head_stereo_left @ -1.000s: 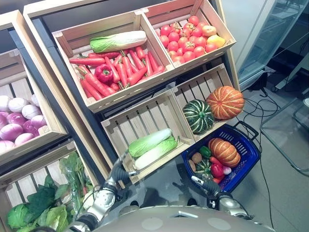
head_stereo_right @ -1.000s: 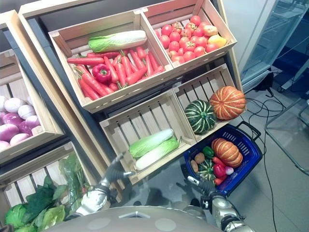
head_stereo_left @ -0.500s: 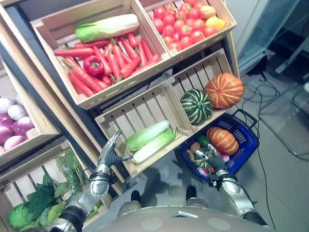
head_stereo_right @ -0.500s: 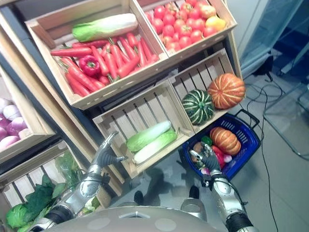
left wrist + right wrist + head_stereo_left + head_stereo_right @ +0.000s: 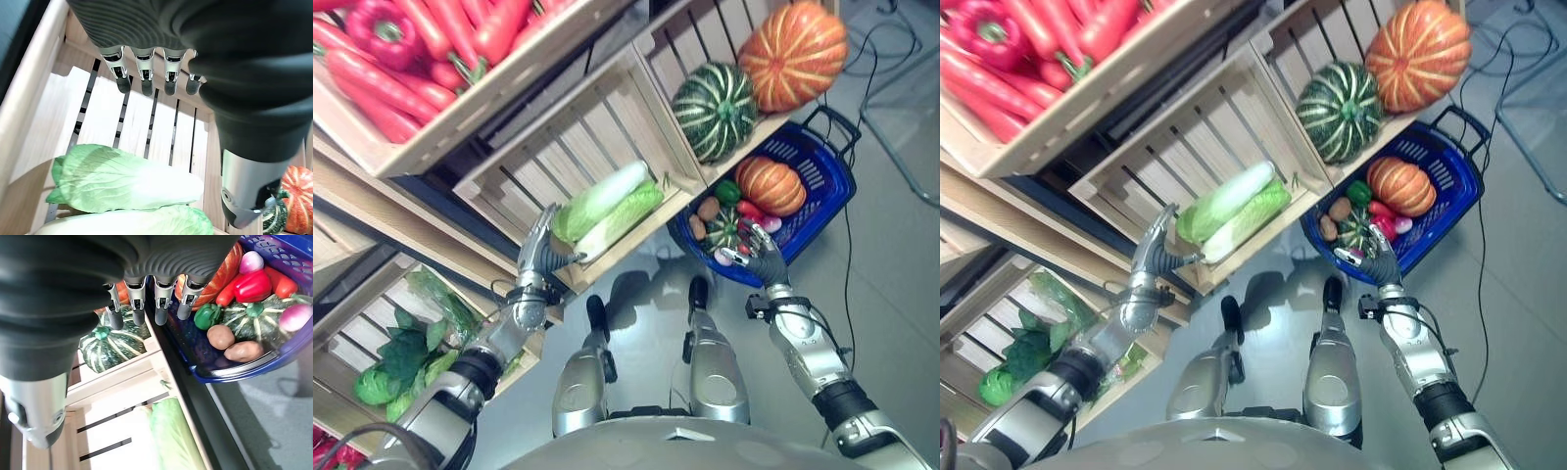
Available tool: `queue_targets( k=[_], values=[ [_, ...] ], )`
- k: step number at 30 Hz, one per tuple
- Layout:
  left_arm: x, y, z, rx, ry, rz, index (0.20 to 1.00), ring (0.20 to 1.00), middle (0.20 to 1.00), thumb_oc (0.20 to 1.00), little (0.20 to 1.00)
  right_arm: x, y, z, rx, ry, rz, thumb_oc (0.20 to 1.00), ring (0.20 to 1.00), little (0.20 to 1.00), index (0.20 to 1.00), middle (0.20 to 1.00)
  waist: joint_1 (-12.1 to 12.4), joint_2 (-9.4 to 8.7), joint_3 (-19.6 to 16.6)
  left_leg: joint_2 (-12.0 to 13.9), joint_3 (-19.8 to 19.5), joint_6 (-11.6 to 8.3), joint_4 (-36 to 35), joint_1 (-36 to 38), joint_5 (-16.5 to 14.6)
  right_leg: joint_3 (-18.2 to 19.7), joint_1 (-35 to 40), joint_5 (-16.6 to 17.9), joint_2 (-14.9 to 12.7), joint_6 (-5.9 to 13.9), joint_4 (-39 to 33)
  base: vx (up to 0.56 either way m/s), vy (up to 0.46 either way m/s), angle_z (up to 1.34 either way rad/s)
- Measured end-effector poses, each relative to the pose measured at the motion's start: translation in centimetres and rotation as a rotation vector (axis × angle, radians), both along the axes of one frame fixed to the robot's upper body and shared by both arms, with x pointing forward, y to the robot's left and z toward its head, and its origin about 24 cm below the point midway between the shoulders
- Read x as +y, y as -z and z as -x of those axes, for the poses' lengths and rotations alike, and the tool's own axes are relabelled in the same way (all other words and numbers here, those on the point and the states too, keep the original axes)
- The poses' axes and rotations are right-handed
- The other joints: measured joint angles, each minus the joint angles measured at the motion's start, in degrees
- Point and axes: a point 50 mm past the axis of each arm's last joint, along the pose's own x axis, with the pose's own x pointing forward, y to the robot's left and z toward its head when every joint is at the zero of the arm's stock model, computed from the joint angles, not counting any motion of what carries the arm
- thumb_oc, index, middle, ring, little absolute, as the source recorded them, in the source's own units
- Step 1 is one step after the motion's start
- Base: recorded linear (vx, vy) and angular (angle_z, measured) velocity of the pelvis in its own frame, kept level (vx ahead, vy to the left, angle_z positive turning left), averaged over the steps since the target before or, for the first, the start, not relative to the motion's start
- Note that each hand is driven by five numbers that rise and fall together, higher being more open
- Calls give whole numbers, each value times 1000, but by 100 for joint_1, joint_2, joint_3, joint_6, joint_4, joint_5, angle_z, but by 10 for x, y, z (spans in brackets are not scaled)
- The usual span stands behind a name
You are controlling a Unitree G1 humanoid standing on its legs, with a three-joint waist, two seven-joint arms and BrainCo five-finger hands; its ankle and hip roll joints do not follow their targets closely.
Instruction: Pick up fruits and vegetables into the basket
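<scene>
Below, left hand [image 5: 540, 257] with fingers straight and holding nothing, raised at the front lip of the slatted pale wooden crate [image 5: 524, 176], just beside two long pale-green napa cabbages [image 5: 607, 206] lying inside. Opposite, right hand [image 5: 762, 264] likewise relaxed and empty at the near rim of the blue plastic shopping basket [image 5: 829, 201], already loaded with an orange ribbed pumpkin [image 5: 769, 185], a green bell pepper [image 5: 728, 191], brown potatoes [image 5: 703, 217] and a small dark-green striped squash [image 5: 254, 318]. Higher up, large green striped squash [image 5: 715, 110] beside large orange striped pumpkin [image 5: 793, 56] in the neighbouring crate.

A blue basket [image 5: 822, 211] on the floor holds an orange pumpkin [image 5: 768, 185] and mixed vegetables.
</scene>
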Motion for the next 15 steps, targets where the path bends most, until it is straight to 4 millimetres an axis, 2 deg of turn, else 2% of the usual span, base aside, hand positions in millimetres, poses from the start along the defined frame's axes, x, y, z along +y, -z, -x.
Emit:
queue_targets(
  k=[9,15],
  values=[
    [-3,-40,-33,-145,-34,-2,1000,1000,1000,1000,1000,8,-29,-19,-117,-17,34,1000,1000,1000,1000,1000,-38,-158,547,-10,36,4,286,-428,-3,65,-609,-154,-50,-81,582,-35,-9,-2],
    [7,-47,-39,-176,-101,-16,1000,1000,1000,1000,1000,13,-39,-25,-148,-39,56,1000,1000,1000,1000,1000,-160,-190,588,-6,66,-4,403,-695,5,184,-1018,-261,-54,-93,910,-9,20,-5]
  ],
)
